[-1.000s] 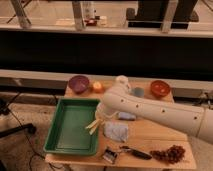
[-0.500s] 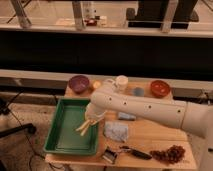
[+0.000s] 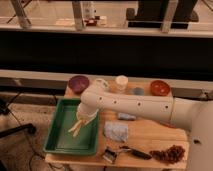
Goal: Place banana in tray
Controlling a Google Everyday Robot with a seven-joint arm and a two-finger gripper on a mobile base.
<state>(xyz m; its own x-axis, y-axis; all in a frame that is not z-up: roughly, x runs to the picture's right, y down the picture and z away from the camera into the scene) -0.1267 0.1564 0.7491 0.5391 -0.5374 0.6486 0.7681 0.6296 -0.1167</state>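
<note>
Gripper (image 3: 83,118) moved banana (image 3: 76,127) over tray (image 3: 60,145)

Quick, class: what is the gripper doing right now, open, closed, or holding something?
Gripper: over the green tray, closed on the banana, which hangs below it.

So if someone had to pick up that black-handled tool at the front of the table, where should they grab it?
Hedged: the black-handled tool lies flat, so come from above and pinch across its slim dark handle. The gripper hangs over the green tray with the banana dangling below it.
</note>
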